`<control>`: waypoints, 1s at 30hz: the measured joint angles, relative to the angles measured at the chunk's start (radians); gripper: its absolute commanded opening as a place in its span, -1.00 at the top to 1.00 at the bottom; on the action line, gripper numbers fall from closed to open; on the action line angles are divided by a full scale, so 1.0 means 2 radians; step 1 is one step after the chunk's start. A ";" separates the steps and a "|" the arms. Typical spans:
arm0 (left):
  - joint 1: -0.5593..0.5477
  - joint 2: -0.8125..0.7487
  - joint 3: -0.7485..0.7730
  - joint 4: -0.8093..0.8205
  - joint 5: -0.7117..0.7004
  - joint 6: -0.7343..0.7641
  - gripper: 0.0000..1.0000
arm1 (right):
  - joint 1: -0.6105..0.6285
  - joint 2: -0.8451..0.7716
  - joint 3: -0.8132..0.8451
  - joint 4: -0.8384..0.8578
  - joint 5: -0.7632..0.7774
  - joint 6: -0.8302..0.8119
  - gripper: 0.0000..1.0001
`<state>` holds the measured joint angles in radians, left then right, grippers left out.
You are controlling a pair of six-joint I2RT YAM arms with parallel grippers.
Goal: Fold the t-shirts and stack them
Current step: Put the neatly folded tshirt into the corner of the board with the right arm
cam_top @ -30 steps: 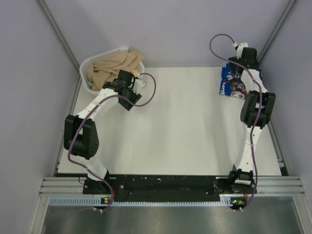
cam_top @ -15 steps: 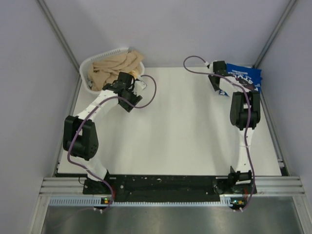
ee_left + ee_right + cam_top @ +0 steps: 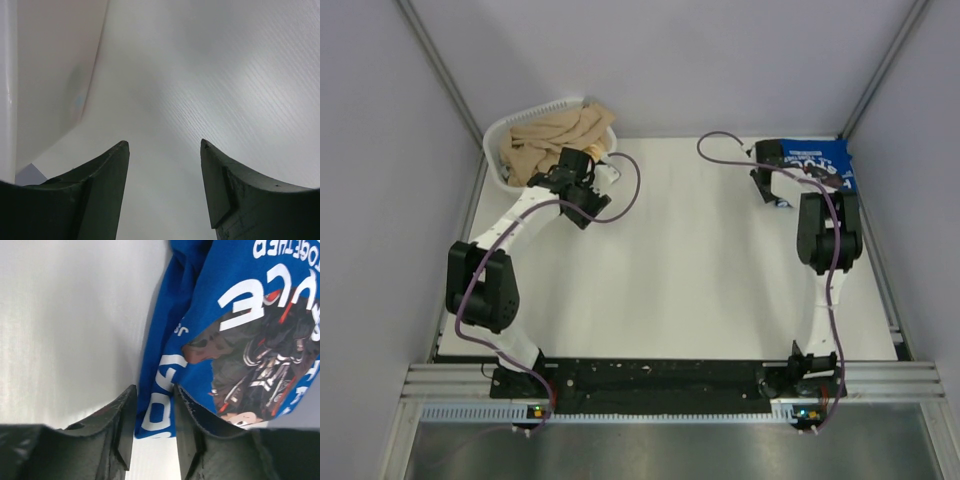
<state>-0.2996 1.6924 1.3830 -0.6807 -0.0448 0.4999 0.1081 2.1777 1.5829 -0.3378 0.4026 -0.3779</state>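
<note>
The royal-blue cloth t-shirt (image 3: 825,157), printed with white lettering and a dark cartoon face, lay folded and print-side up in the far right corner of the white worktop (image 3: 690,270), close to its right edge. My right pincer (image 3: 153,390) stood nearly closed on the shirt's border that faced the middle of the worktop. A doubled fold of blue cloth with white letters filled the narrow gap between the two dark fingers, so I read it as a pinch on that fold. I could not tell whether the fold was hem, sleeve or side seam.

I judged the step in hand to be straightening the folded shirt in the corner where it lay. To do that well, the pinch needed to bite past the outermost layer, or the cloth would slip free once it took any strain. It seemed best to raise the fold a little before pulling, so the packet would lie flat instead of rolling under itself. It also seemed best to pull slowly, keeping the shirt in the corner.

My left pincer (image 3: 162,150) was spread and empty over bare worktop by the far left corner. It hung just beside the white plastic laundry basket (image 3: 500,135) heaped with tan cloth (image 3: 545,135), well apart from the shirt. The shirt was already folded, so the far right corner was the sensible place to leave it.
</note>
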 measured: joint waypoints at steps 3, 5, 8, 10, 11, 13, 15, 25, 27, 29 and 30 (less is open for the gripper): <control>0.000 -0.001 -0.003 0.001 0.001 0.000 -0.28 | 0.000 -0.010 -0.003 -0.006 -0.017 0.012 -0.27; 0.000 -0.002 -0.006 0.002 0.002 0.000 -0.28 | 0.001 -0.019 -0.003 -0.010 -0.032 0.026 -0.58; 0.000 -0.007 -0.013 0.004 0.003 0.000 -0.29 | 0.006 -0.038 -0.010 -0.015 -0.047 0.043 -0.97; 0.001 -0.017 -0.022 0.011 0.004 0.000 -0.31 | 0.011 -0.065 -0.030 -0.010 -0.062 0.055 -0.97; 0.002 -0.024 -0.031 0.018 0.006 0.000 -0.32 | 0.014 -0.086 -0.047 -0.005 -0.070 0.061 -0.97; 0.005 -0.042 -0.053 0.034 0.016 -0.001 -0.33 | 0.017 -0.138 -0.094 0.015 -0.086 0.073 -0.97; 0.013 -0.067 -0.089 0.064 0.029 -0.008 -0.34 | 0.018 -0.218 -0.171 0.063 -0.108 0.089 -0.97; 0.080 -0.158 -0.360 0.346 0.072 -0.083 -0.50 | 0.017 -0.530 -0.563 0.397 -0.180 0.176 -0.97; 0.089 -0.160 -0.409 0.423 0.078 -0.103 -0.52 | 0.017 -0.530 -0.597 0.418 -0.179 0.183 -0.97; 0.098 -0.160 -0.451 0.499 0.082 -0.123 -0.52 | 0.017 -0.530 -0.626 0.441 -0.174 0.189 -0.97; 0.103 -0.160 -0.465 0.526 0.085 -0.133 -0.54 | 0.017 -0.530 -0.634 0.447 -0.171 0.190 -0.97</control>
<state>-0.0933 1.3727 0.4534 0.3706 0.1249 0.2333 0.1413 1.1168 0.3141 0.5568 0.0597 0.0029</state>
